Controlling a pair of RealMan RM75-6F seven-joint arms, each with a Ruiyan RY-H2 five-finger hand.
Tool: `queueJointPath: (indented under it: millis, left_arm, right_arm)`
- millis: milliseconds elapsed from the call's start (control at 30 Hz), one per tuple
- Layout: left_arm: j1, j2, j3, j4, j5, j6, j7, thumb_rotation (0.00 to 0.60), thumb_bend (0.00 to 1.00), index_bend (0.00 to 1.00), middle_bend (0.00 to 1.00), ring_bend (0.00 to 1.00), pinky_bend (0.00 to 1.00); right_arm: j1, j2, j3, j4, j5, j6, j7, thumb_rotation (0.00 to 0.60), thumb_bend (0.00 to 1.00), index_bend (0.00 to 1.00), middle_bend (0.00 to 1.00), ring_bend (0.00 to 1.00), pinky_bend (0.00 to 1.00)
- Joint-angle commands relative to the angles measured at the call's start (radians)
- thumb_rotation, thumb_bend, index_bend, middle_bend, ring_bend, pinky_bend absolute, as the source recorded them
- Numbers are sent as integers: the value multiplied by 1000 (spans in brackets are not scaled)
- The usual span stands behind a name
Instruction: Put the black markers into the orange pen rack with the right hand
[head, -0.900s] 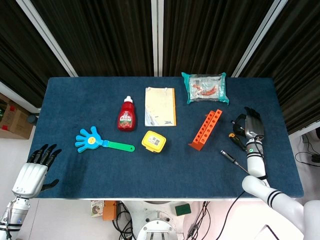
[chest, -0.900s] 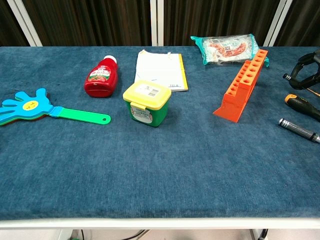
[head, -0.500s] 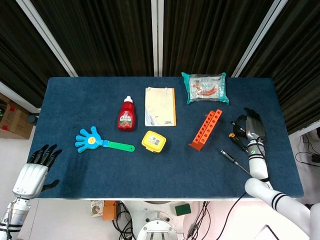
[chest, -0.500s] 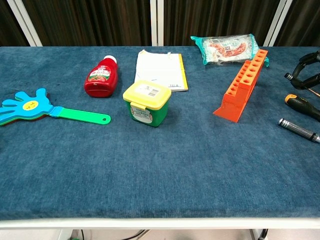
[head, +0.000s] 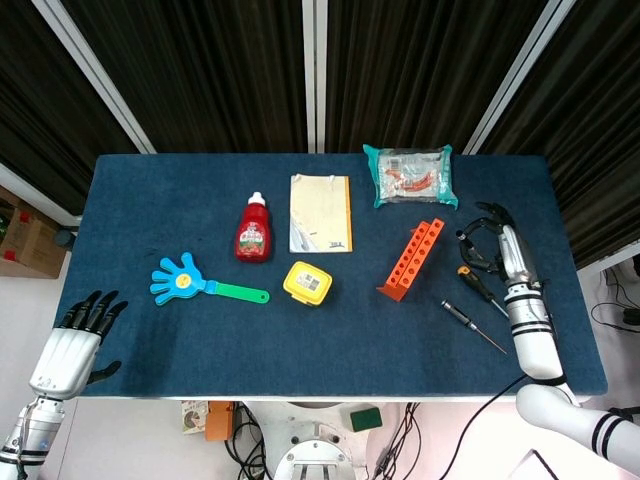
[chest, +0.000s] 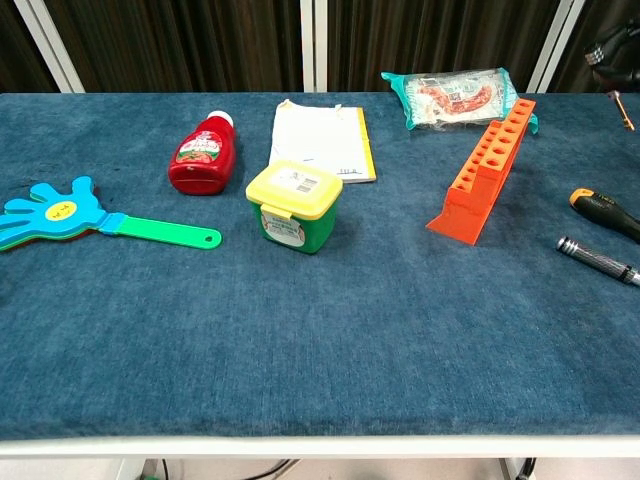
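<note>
Item: your right hand (head: 497, 250) is hovering just right of the orange pen rack (head: 412, 258), fingers curling around a black marker (head: 470, 246) apparently, positioning it for a slot.

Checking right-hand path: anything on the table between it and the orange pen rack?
No. Head view shows bare blue cloth between the right hand and the orange pen rack.

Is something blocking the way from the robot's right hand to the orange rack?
No, nothing visible. Only bare table lies between the right hand and the orange pen rack.
</note>
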Motion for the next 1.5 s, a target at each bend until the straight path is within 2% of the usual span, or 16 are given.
queueJointPath:
  millis: [33,233,433,733,1267,1500]
  left_arm:
    - [1,-3,2,0,3,1,6,600,57,145,70,29,186]
    - [-4,-3,-3,1,-12,-14,5,600,56,145,70,29,186]
    - [-7,1,-10,-5,-31,-24,5,600,55,145,70,29,186]
    - [-5,9,-9,-1,-25,-13,-18,600,56,145,70,29,186]
    - [0,10,-12,3,-26,-1,-27,600,57,145,70,29,186]
    - [-3,12,-13,2,-29,-8,-29,600,56,145,70,29,186]
  right_arm:
    - [-40,27,7,-58,-159,6,282,600,440,647,100,0,0]
    - [-24,-11,-16,-11,-215,-12,466,600,443,657,107,0,0]
    - [8,-59,-48,45,-241,-33,516,600,443,705,111,0,0]
    - [31,-100,-73,66,-278,-15,583,600,442,723,113,0,0]
    - [69,-154,-99,144,-270,-12,578,600,437,726,111,0,0]
    - [74,-155,-104,143,-278,-3,597,600,420,726,112,0,0]
